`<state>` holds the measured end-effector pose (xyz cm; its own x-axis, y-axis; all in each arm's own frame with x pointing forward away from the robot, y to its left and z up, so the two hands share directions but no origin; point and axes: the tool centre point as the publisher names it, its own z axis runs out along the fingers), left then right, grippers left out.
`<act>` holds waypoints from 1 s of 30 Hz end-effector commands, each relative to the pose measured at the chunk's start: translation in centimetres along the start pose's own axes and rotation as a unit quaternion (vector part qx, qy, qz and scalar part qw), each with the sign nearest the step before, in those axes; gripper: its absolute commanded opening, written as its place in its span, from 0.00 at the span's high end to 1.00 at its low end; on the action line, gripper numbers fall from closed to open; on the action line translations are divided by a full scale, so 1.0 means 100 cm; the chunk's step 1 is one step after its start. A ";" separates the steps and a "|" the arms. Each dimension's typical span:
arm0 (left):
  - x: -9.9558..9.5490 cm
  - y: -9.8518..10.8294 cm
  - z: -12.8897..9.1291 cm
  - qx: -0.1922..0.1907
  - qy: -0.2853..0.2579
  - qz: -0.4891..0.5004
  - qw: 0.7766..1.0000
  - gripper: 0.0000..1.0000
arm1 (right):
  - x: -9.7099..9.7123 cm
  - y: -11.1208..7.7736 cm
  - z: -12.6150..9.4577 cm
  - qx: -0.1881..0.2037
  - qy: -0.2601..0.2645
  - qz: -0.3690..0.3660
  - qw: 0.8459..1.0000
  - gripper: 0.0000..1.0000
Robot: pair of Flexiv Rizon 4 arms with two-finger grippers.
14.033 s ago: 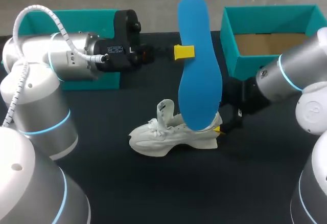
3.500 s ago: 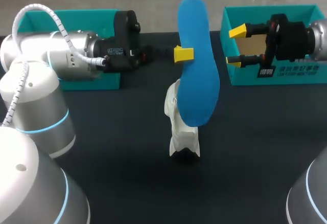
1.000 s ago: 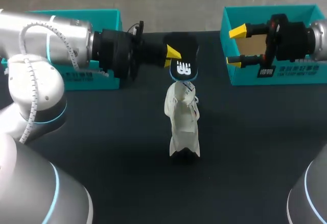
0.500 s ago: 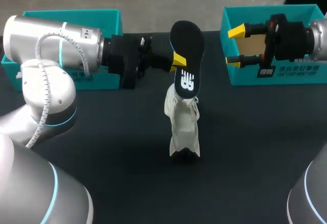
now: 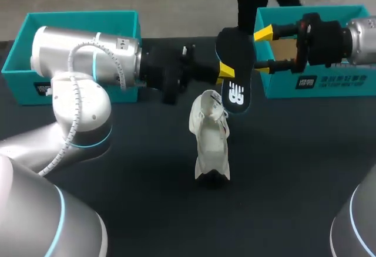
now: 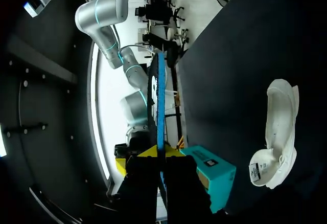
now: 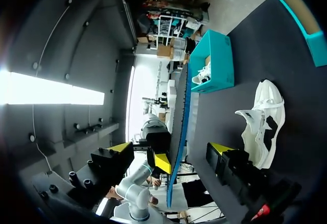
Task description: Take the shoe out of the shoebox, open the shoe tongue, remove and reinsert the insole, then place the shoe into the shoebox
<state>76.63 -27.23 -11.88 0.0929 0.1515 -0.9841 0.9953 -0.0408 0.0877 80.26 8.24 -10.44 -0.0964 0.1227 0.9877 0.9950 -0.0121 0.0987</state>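
The insole [image 5: 235, 51] hangs upright above the table, its black top side with a white logo facing the head view. My left gripper [image 5: 225, 70] is shut on its edge; the left wrist view shows the insole [image 6: 159, 101] edge-on, rising from that gripper [image 6: 159, 155]. My right gripper [image 5: 262, 50] stands open by the insole's upper part. Seen from the right wrist, the thin blue-edged insole [image 7: 180, 132] stands between the wide-apart fingers of the right gripper [image 7: 171, 150]. The white shoe [image 5: 210, 139] rests on the dark table below, also visible as shoe [image 6: 278, 137] and shoe [image 7: 260, 121].
A teal shoebox [image 5: 329, 81] stands open at the back right, behind my right gripper. A second teal box [image 5: 76, 15] sits at the back left, partly hidden by my left arm; in the right wrist view this box [image 7: 219, 60] holds another white shoe.
My left arm has carried the insole to the right and turned it, bringing it between my right gripper's fingers. The right gripper has shifted slightly left. The shoe has not moved.
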 end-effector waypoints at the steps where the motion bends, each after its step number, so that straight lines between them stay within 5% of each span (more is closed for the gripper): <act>1: 0.001 -0.001 0.014 -0.002 -0.009 -0.001 1.000 1.00 | -0.002 0.003 0.004 0.001 0.002 0.001 1.000 0.51; 6: 0.001 -0.005 0.017 -0.003 -0.014 -0.002 1.000 1.00 | -0.003 0.002 0.005 -0.003 0.005 0.006 1.000 0.68; 10: 0.002 -0.008 0.017 -0.004 -0.016 -0.005 1.000 1.00 | -0.006 0.000 0.004 -0.007 0.007 0.010 1.000 1.00; 19: 0.001 -0.010 0.016 -0.005 -0.007 -0.005 1.000 0.98 | -0.011 -0.001 0.006 -0.008 0.009 0.017 1.000 1.00; 21: 0.000 -0.009 0.014 -0.008 0.008 0.002 1.000 0.03 | -0.013 -0.002 0.007 -0.007 0.010 0.020 1.000 1.00; 30: -0.011 -0.005 -0.003 0.008 0.088 -0.002 0.996 0.00 | -0.027 -0.002 0.008 -0.010 0.005 0.033 0.999 1.00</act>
<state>75.62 -27.91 -12.07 0.0963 0.2250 -0.9696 0.9953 -0.0354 0.0907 80.27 8.58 -12.91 -0.0328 0.1106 0.9933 0.9984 -0.0411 0.0376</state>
